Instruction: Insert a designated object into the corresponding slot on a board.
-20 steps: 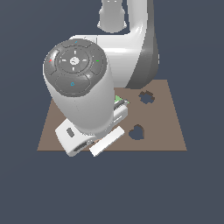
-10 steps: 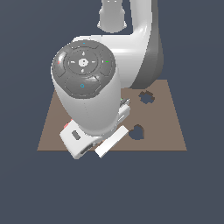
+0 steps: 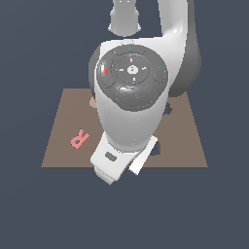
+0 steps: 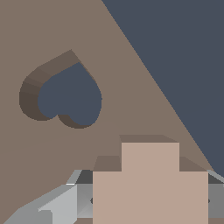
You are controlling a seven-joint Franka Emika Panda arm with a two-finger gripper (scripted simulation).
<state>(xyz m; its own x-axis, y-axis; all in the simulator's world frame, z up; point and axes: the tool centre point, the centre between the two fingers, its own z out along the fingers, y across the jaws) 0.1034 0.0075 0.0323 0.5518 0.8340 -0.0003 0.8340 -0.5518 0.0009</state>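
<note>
In the wrist view my gripper (image 4: pixel 148 199) is shut on the light-tan cross (image 4: pixel 150 183), held just above the brown board (image 4: pixel 43 43) near its edge. Grey fingers (image 4: pixel 61 205) show on either side of the cross. A dark heart-shaped cutout (image 4: pixel 70 98) lies in the board close ahead of the cross. In the exterior view the arm covers the board's middle (image 3: pixel 61 126) and hides the fingers and the cross. Only a dark sliver of the cross-shaped slot (image 3: pixel 168 110) shows past the arm on the exterior view's right.
A pink letter R (image 3: pixel 79 138) lies on the board at the exterior view's left. A tan round disc (image 3: pixel 92 102) peeks out behind the arm. The heart cutout (image 3: pixel 156 150) shows partly beside the white hand (image 3: pixel 114 163). Dark floor surrounds the board.
The arm has swung toward the exterior view's right across the board, uncovering the pink R. The cross-shaped slot and the heart cutout are now largely hidden behind the arm.
</note>
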